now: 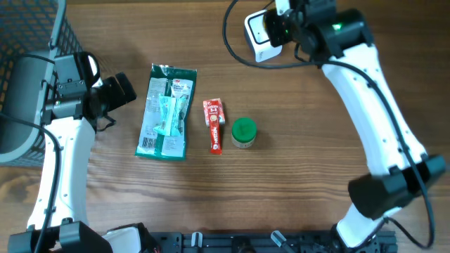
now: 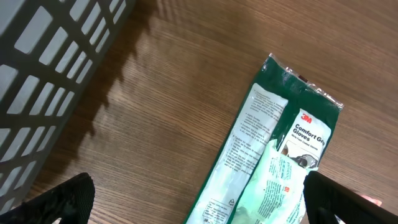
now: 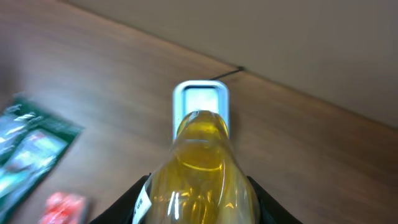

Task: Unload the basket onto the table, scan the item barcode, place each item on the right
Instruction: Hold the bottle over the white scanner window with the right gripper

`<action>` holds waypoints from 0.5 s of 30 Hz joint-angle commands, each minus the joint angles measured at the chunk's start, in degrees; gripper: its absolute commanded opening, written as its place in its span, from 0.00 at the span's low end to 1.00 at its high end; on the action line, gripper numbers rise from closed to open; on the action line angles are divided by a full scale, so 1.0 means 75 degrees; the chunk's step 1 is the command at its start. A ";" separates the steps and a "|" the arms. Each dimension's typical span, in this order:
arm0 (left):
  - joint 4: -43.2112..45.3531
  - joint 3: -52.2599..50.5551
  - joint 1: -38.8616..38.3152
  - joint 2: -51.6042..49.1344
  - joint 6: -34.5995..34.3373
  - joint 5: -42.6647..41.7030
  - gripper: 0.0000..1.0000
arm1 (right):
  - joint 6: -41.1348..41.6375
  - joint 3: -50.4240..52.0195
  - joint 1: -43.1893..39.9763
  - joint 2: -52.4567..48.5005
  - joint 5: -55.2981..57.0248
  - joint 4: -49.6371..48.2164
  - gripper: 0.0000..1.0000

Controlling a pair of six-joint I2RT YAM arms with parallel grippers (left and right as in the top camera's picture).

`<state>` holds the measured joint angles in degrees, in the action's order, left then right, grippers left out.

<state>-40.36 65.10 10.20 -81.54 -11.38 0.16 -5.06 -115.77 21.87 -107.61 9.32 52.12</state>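
Closest to the right wrist camera is the yellow bottle (image 3: 199, 162), clamped partway round its body by the right pincer (image 3: 199, 200), nose aimed at the white scanner (image 3: 200, 102) just beyond it at the far edge of the worktop (image 1: 295, 161). No barcode shows on the visible side, so the likeliest failure is a missed read: the label may face away from the window. The curved, glossy wall could also throw glare. Its smooth, rounded sides look prone to twisting or slipping in the hold if the wrist rolls quickly. With the scanner so near, a push forward could knock it.

Nothing lies between bottle and scanner. The left pincer (image 1: 123, 90) hangs wide and empty beside the glove packet (image 1: 166, 111). A red sachet (image 1: 214, 125) and a green-lidded jar (image 1: 244, 132) lie mid-worktop, well apart from the scanner, and a grey basket (image 1: 28, 42) sits at the left edge — none looks to be in the way.
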 commanded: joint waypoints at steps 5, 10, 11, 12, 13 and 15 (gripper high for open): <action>0.0000 0.0035 0.0026 0.0006 0.0093 0.0020 1.00 | -0.0105 -0.0149 0.0134 -0.1367 0.2366 -0.1145 0.17; 0.0000 0.0035 0.0026 0.0006 0.0093 0.0020 1.00 | -0.0341 -0.0149 0.0577 -0.2261 0.4234 -0.2119 0.19; 0.0000 0.0035 0.0026 0.0006 0.0093 0.0020 1.00 | -0.0571 -0.0149 0.0697 -0.2390 0.4310 -0.2279 0.20; 0.0000 0.0035 0.0026 0.0006 0.0093 0.0020 1.00 | -0.0737 -0.0149 0.0810 -0.2530 0.4371 -0.2460 0.19; 0.0000 0.0035 0.0026 0.0006 0.0093 0.0020 1.00 | -0.0746 -0.0149 0.0903 -0.2623 0.4540 -0.2614 0.20; 0.0000 0.0035 0.0026 0.0006 0.0093 0.0020 1.00 | -0.0921 -0.0149 0.1102 -0.2844 0.4838 -0.2949 0.20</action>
<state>-40.36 65.10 10.20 -81.54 -11.38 0.14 -8.78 -115.77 27.88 -126.98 38.02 32.84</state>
